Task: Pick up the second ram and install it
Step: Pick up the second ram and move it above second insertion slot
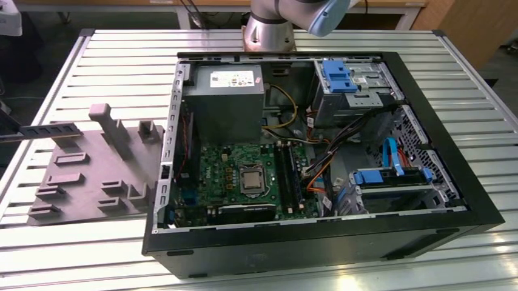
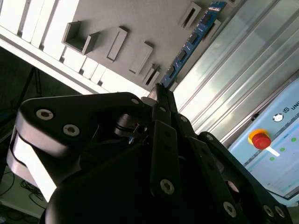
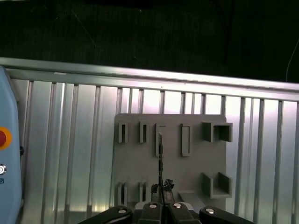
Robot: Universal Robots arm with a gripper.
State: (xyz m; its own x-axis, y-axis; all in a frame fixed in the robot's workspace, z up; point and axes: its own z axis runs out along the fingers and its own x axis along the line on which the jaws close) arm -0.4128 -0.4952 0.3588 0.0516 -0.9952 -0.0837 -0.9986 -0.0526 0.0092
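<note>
Grips, with the black pincer [image 2: 161, 93] drawn narrow, one end of the second ram [image 2: 191, 42], a long thin blue circuit stick with black chips. Holds it above the grey plastic block of slots and upright posts [image 1: 89, 176], by the ribbed metal tabletop's [image 1: 121, 48] edge at the exterior view's left. Beyond, open black computer case [image 1: 324, 242] containing green board [image 1: 235, 163] and grey power supply [image 1: 222, 109]; white label [image 1: 232, 77] there, print illegible.

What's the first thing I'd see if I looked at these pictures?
A big open computer case sits on the exterior view's right of the metal table, its green board showing inside. On the exterior view's left, the pincer is shut on a thin memory stick, holding it over a grey plastic block.
</note>
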